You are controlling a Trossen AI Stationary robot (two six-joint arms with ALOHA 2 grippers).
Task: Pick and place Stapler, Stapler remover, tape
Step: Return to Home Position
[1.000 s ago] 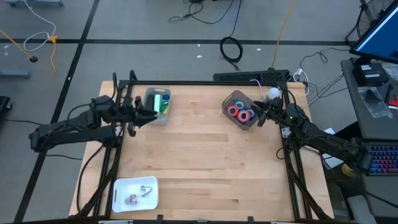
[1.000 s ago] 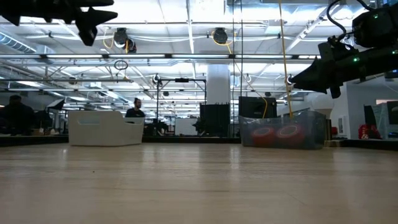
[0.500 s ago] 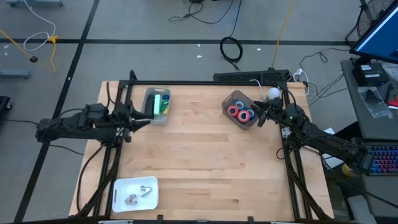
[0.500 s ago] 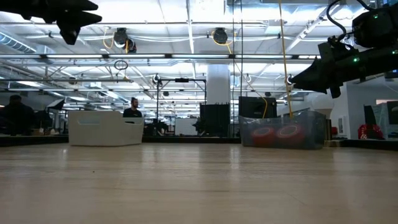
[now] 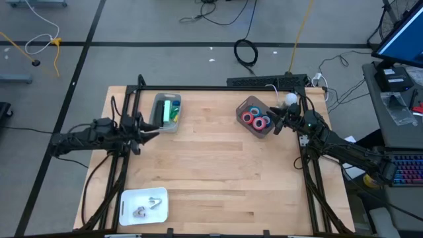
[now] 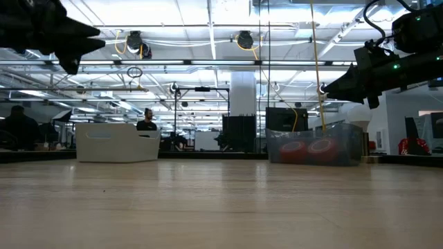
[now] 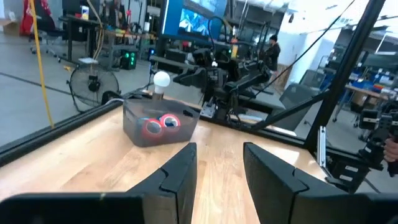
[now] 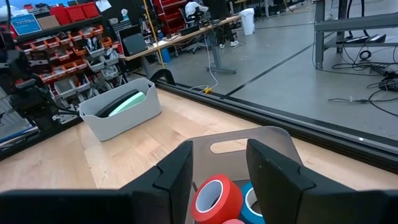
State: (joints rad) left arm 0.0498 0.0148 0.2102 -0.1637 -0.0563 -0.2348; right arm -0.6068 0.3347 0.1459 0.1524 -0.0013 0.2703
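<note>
Red and blue tape rolls (image 8: pixel 214 198) lie in a clear bin (image 5: pixel 256 118) at the table's far right. My right gripper (image 8: pixel 217 168) hovers level just over that bin's right side, open, nothing between its fingers. A green stapler (image 5: pixel 172 110) lies in a pale bin (image 5: pixel 165 114) at the far left. My left gripper (image 5: pixel 151 129) hangs level beside that bin's near left corner, open and empty, pointing across the table toward the tape bin (image 7: pixel 158 121). Small metal pieces (image 5: pixel 149 205) lie in a white tray; whether one is the stapler remover I cannot tell.
The white tray (image 5: pixel 125 213) sits at the near left corner. Bare wood lies between the two bins and across the table's middle and near right. A black frame rail (image 5: pixel 218 87) runs along the far edge. People show in the room beyond the table.
My left gripper has drawn back from beside the stapler bin toward the table's left edge and a little toward the near edge, sinking as it went. It has stayed open. My right arm has kept still.
</note>
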